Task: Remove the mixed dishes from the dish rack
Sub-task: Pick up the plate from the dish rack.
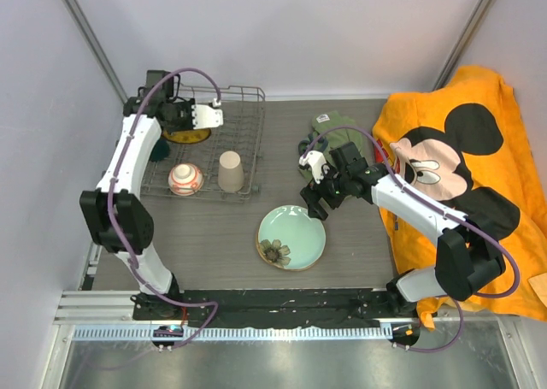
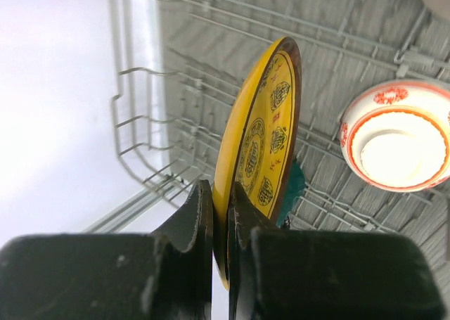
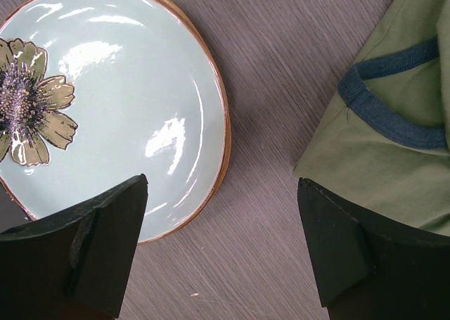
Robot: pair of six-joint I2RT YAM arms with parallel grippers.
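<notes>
The grey wire dish rack stands at the far left. My left gripper is above it, shut on the rim of the small yellow patterned plate, which stands on edge between the fingers. A red-and-white bowl and a beige cup, both upside down, sit in the rack's near part. A dark green thing shows behind the plate. The pale green plate with a flower lies on the table. My right gripper hangs open just above its far right edge, nothing between its fingers.
An olive-green cloth lies right of the rack, close to the right gripper. An orange Mickey Mouse towel covers the right side. Rack wires are below the left gripper.
</notes>
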